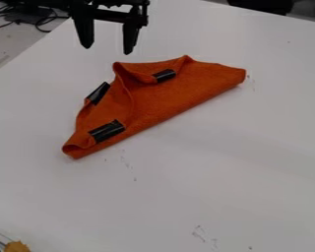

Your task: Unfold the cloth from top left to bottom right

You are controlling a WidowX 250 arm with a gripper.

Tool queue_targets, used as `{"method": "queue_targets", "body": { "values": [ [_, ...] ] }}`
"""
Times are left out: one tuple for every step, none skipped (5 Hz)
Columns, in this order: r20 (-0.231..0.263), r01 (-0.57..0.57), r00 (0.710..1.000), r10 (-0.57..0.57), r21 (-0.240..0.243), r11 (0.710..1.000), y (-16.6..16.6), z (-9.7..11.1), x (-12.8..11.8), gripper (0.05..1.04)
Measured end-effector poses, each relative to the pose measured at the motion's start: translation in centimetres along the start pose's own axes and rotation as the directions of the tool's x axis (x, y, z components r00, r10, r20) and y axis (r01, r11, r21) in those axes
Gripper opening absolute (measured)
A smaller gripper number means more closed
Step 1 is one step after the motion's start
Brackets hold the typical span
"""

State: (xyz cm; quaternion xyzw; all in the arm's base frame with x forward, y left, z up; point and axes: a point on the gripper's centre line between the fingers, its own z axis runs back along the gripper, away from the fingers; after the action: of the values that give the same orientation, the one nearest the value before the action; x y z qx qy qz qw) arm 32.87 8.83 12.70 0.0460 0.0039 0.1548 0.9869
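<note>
The black gripper (108, 50) hangs at the upper left of the view, above and behind the cloth, open with its two fingers apart and nothing between them. An orange cloth (163, 101) lies folded on the white table, its long straight folded edge running from the lower left to the upper right. Pieces of black tape are stuck on it at the left side, near the lower left corner and near the top. Its upper left part is raised in a curled fold, and the lower left end is rolled over. The cloth's underside is hidden.
The white table (252, 172) extends around the cloth, with small dark marks on its surface. Black cables (45, 20) lie beyond its upper left edge. A yellowish object (16, 246) shows at the bottom left corner beside something dark.
</note>
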Motion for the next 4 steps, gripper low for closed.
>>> {"method": "queue_targets", "body": {
  "values": [
    [-0.04,0.005,0.999,-0.005,-0.002,1.0,-0.2,-1.3,0.0,1.0],
    [-0.105,0.06,0.992,-0.062,-0.029,0.998,-0.2,-4.8,1.5,1.0],
    [-0.101,0.078,0.992,-0.078,0.001,0.997,0.4,-6.1,3.6,1.0],
    [-0.127,0.047,0.991,-0.046,0.01,0.999,0.7,-7.6,5.5,1.0]
  ]
}}
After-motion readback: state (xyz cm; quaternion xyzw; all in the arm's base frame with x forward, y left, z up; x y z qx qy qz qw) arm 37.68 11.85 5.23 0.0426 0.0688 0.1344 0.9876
